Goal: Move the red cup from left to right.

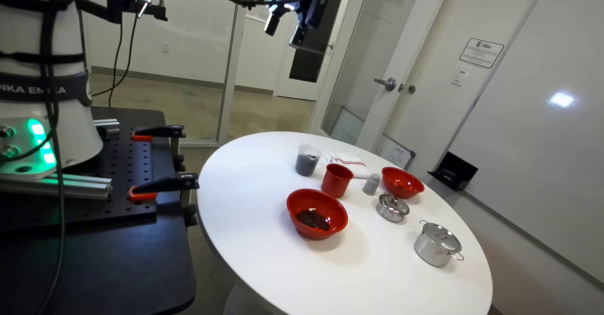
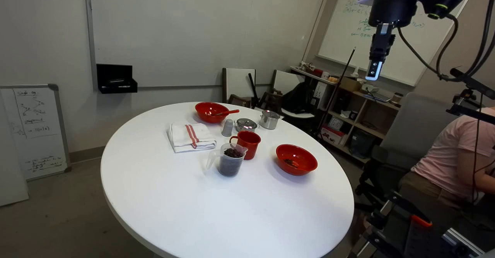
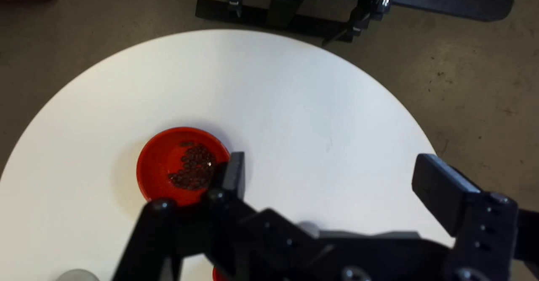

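Note:
The red cup [image 1: 337,181] stands upright on the round white table [image 1: 245,187], just behind a red bowl with dark beans [image 1: 325,204]. In an exterior view the red cup [image 2: 249,145] shows its handle, and a clear measuring cup [image 2: 230,166] stands in front of it and covers part of its side. My gripper [image 1: 283,33] is high above the table, well apart from the cup, with fingers spread. In the wrist view the gripper [image 3: 330,173] is open with nothing between its fingers. A sliver of red at that view's bottom edge, mostly hidden by the gripper, may be the cup.
A second red bowl [image 1: 402,182] holds a red utensil [image 2: 226,112]. A small grey cup [image 1: 371,184], a low lidded pot [image 1: 392,208], a taller silver pot [image 1: 437,246] and a folded white towel [image 2: 191,137] also stand or lie on the table.

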`<state>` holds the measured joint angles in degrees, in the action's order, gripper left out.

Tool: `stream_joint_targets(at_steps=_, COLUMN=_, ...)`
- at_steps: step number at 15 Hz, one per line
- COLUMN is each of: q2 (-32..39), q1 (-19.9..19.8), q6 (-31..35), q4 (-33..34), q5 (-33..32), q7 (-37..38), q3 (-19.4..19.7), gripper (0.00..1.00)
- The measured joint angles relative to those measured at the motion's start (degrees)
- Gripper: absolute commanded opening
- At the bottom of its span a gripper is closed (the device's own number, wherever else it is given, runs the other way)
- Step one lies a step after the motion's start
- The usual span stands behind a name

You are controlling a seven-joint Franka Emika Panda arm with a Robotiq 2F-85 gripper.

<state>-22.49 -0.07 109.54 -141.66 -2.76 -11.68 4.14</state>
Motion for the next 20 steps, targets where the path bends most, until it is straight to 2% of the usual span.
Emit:
stream_joint_targets(at_steps=5, q2=2.8, q1=0.0, q6=2.9, q4=5.5, q5=0.0, q7=0.1, q3=0.0, gripper=1.00)
stream_joint_targets(at_steps=11, q2=3.8, q1=0.0, q6=4.3, q4=5.7, q5=0.0, q7=0.6, q3=-0.1, gripper=1.00)
stream_joint_targets(at_steps=16, q2=13.5, q1=0.3, q6=9.2, q4=13.9, q5=0.0, q7=1.4, q3=-1.4, gripper=1.00)
stream_joint_targets(at_steps=20, q2=22.8, q1=0.3, q6=9.5, q4=22.7, q5=-0.2, q7=1.4, q3=-2.4, gripper=1.00)
